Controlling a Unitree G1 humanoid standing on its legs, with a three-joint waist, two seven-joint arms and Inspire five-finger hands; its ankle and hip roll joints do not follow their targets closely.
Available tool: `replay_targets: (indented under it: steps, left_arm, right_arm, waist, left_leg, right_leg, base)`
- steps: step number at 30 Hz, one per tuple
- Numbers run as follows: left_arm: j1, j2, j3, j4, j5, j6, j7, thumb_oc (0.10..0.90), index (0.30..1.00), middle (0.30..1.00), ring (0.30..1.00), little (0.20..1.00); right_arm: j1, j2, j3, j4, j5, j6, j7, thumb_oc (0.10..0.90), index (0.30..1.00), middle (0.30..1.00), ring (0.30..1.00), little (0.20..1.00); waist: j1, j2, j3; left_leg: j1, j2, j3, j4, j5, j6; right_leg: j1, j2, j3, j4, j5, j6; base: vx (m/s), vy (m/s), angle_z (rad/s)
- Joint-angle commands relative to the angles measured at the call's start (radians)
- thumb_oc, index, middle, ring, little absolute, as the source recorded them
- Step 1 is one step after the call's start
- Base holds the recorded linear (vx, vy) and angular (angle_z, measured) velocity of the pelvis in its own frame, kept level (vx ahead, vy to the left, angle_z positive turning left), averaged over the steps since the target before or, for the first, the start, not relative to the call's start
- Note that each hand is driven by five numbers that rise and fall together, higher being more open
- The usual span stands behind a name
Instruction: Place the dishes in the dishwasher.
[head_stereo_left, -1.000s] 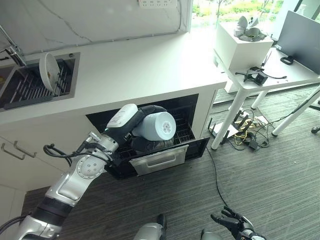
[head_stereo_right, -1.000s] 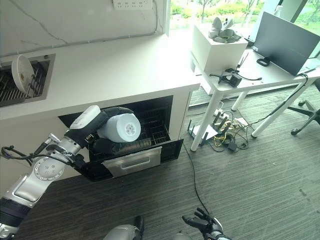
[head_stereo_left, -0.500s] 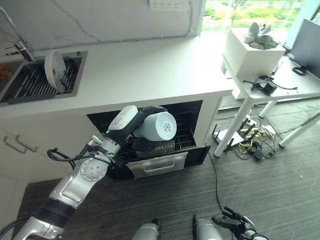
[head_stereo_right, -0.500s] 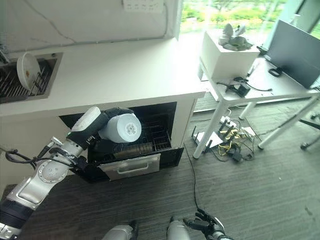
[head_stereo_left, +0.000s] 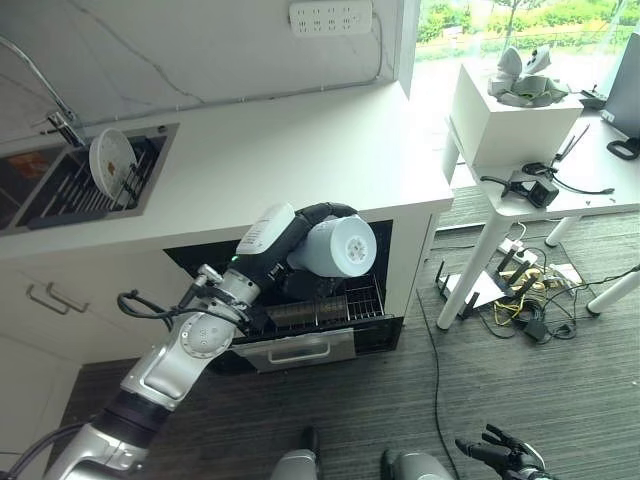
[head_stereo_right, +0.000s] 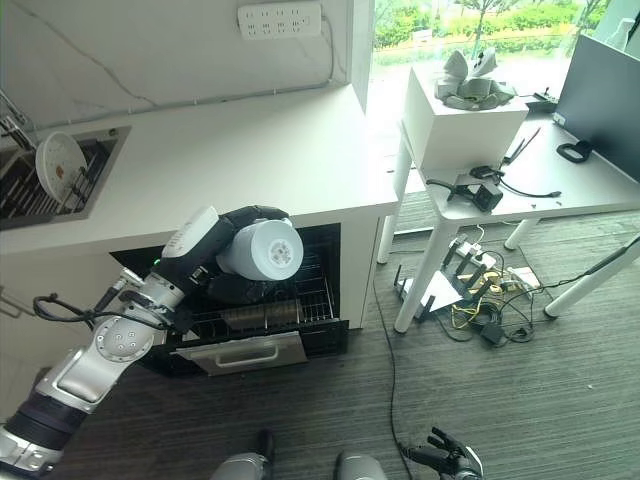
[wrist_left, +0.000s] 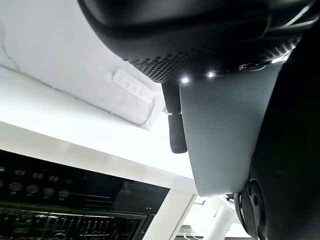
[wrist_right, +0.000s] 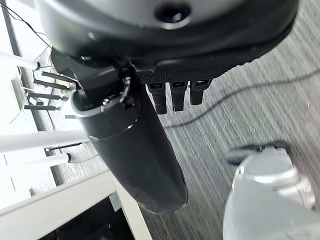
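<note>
A pale blue cup (head_stereo_left: 338, 245) lies on its side in my left hand (head_stereo_left: 308, 213), base turned outward; the dark fingers curl over its top. The wrist view shows the cup (wrist_left: 220, 135) close against the palm. It hangs in front of the open dishwasher's (head_stereo_left: 395, 240) upper edge, above the pulled-out wire rack (head_stereo_left: 325, 308) and its steel drawer front (head_stereo_left: 298, 350). A white plate (head_stereo_left: 108, 156) stands upright in the sink rack (head_stereo_left: 60, 190) at the far left. My right hand (head_stereo_left: 500, 455) hangs low near the floor with its fingers (wrist_right: 172, 92) spread, holding nothing.
The white countertop (head_stereo_left: 280, 140) runs above the dishwasher. On the right, a white table (head_stereo_left: 600, 170) carries a white box (head_stereo_left: 505, 125). Cables and a power strip (head_stereo_left: 520, 310) lie on the floor under it. Dark floor lies in front of the drawer.
The camera has moved, so the whole picture has shifted. My left hand still holds the cup, which sits at about the same height against the dishwasher opening.
</note>
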Motion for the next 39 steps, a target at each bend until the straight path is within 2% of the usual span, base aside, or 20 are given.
replay_targets:
  steps: [1,4,9,12,20,23,24,25,26,27,32,36,39]
  left_arm:
    - [-0.104,-0.011,0.092,-0.056,-0.027,-0.053,0.069,0.4,0.3,0.3,0.3,0.3]
    - [-0.098,-0.011,0.093,-0.058,-0.029,-0.056,0.06,0.4,0.3,0.3,0.3,0.3]
    - [-0.076,0.0,0.102,-0.074,-0.05,-0.038,0.063,0.4,0.3,0.3,0.3,0.3]
    - [-0.045,0.007,0.127,-0.082,-0.065,-0.031,0.067,0.4,0.3,0.3,0.3,0.3]
    - [0.042,0.004,0.197,-0.071,-0.109,-0.047,0.073,0.4,0.3,0.3,0.3,0.3]
    - [0.061,-0.003,0.206,-0.072,-0.119,-0.043,0.078,0.4,0.3,0.3,0.3,0.3]
    - [0.09,-0.027,0.22,-0.068,-0.159,-0.037,0.075,0.4,0.3,0.3,0.3,0.3]
    - [0.115,-0.052,0.229,-0.065,-0.224,-0.039,0.059,0.4,0.3,0.3,0.3,0.3]
    - [0.139,-0.093,0.232,-0.061,-0.358,-0.033,0.018,0.4,0.3,0.3,0.3,0.3]
    - [0.177,-0.178,0.23,-0.054,-0.485,-0.007,-0.017,0.4,0.3,0.3,0.3,0.3]
    - [0.218,-0.286,0.171,-0.001,-0.529,-0.025,0.025,0.4,0.3,0.3,0.3,0.3]
    - [0.209,-0.308,0.145,0.027,-0.576,-0.017,0.051,0.4,0.3,0.3,0.3,0.3]
    - [0.203,-0.336,0.118,0.036,-0.623,-0.005,0.044,0.4,0.3,0.3,0.3,0.3]
  right_arm:
    - [0.019,0.019,0.03,-0.042,0.004,-0.046,0.007,0.8,0.9,0.9,0.9,0.9]
    - [0.022,0.028,0.036,-0.05,0.015,-0.056,0.001,0.8,0.9,0.9,0.9,0.9]
    - [0.036,0.027,0.019,-0.124,0.097,-0.129,-0.005,0.8,0.9,0.9,0.9,0.9]
    - [0.055,0.017,-0.01,-0.229,0.15,-0.185,-0.024,0.8,0.9,0.9,0.9,0.9]
    - [0.123,-0.018,-0.111,-0.541,0.114,-0.326,-0.037,0.8,0.9,0.9,0.9,0.9]
    - [0.139,-0.023,-0.131,-0.624,0.116,-0.325,-0.039,0.8,0.9,0.9,0.9,0.9]
    - [0.156,-0.022,-0.158,-0.728,0.113,-0.333,-0.037,0.8,0.9,0.9,0.9,0.9]
    - [0.166,-0.017,-0.167,-0.812,0.103,-0.33,-0.036,0.8,0.9,0.9,0.9,0.9]
    - [0.177,-0.013,-0.164,-0.894,0.089,-0.327,-0.041,0.8,0.9,0.9,0.9,0.9]
    - [0.187,-0.015,-0.16,-1.002,0.077,-0.339,-0.029,0.8,0.9,0.9,0.9,0.9]
    - [0.187,-0.071,-0.144,-1.235,0.083,-0.328,0.026,0.8,0.9,0.9,0.9,0.9]
    - [0.169,-0.101,-0.108,-1.364,0.123,-0.318,0.123,0.8,0.9,0.9,0.9,0.9]
    - [0.13,-0.129,-0.047,-1.452,0.103,-0.275,0.202,0.8,0.9,0.9,0.9,0.9]
  waist:
    - [0.004,-0.011,-0.065]
    - [0.007,-0.014,-0.071]
    - [0.005,-0.023,-0.082]
    - [-0.004,-0.032,-0.087]
    - [-0.028,-0.055,-0.102]
    - [-0.035,-0.059,-0.104]
    - [-0.043,-0.064,-0.106]
    - [-0.047,-0.068,-0.108]
    - [-0.05,-0.072,-0.108]
    - [-0.056,-0.077,-0.108]
    - [-0.075,-0.086,-0.11]
    - [-0.083,-0.087,-0.108]
    - [-0.076,-0.087,-0.11]
  left_leg:
    - [-0.011,-0.009,0.014,0.111,-0.22,0.017]
    - [-0.006,-0.004,0.028,0.111,-0.229,0.021]
    - [0.0,0.005,0.052,0.111,-0.244,0.025]
    - [0.001,0.011,0.07,0.111,-0.249,0.021]
    - [0.009,0.024,0.11,0.111,-0.269,0.021]
    - [0.011,0.022,0.111,0.111,-0.273,0.025]
    - [0.016,0.02,0.115,0.111,-0.276,0.027]
    - [0.02,0.019,0.119,0.111,-0.279,0.029]
    - [0.024,0.019,0.122,0.111,-0.281,0.032]
    - [0.03,0.02,0.127,0.111,-0.283,0.035]
    - [0.053,0.027,0.158,0.111,-0.288,0.038]
    - [0.063,0.028,0.169,0.111,-0.288,0.038]
    - [0.068,0.026,0.171,0.111,-0.289,0.037]
  right_leg:
    - [0.038,-0.099,-0.024,-0.052,-0.043,0.124]
    - [0.036,-0.109,-0.029,-0.052,-0.04,0.132]
    - [0.02,-0.124,-0.027,-0.052,-0.034,0.147]
    - [-0.004,-0.135,-0.025,-0.052,-0.026,0.157]
    - [-0.04,-0.159,-0.025,-0.052,-0.008,0.178]
    - [-0.042,-0.159,-0.02,-0.052,-0.008,0.179]
    - [-0.044,-0.16,-0.016,-0.052,-0.007,0.182]
    - [-0.044,-0.162,-0.014,-0.052,-0.006,0.184]
    - [-0.045,-0.163,-0.011,-0.052,-0.004,0.183]
    - [-0.047,-0.164,-0.007,-0.052,-0.003,0.183]
    - [-0.049,-0.162,0.01,-0.052,0.008,0.181]
    - [-0.053,-0.164,0.017,-0.052,0.015,0.182]
    - [-0.051,-0.167,0.015,-0.052,0.015,0.182]
  base:
    - [0.07,0.053,-0.06]
    - [0.01,0.008,-0.01]
    - [0.01,-0.008,-0.1]
    - [0.0,0.0,0.0]
    - [0.01,-0.008,-0.24]
    - [0.01,0.006,-0.03]
    - [0.02,0.009,-0.07]
    - [0.02,0.006,-0.11]
    - [0.01,-0.006,-0.1]
    - [0.01,-0.004,-0.12]
    - [0.02,0.007,-0.38]
    - [0.0,-0.001,-0.35]
    - [0.02,-0.003,-0.19]
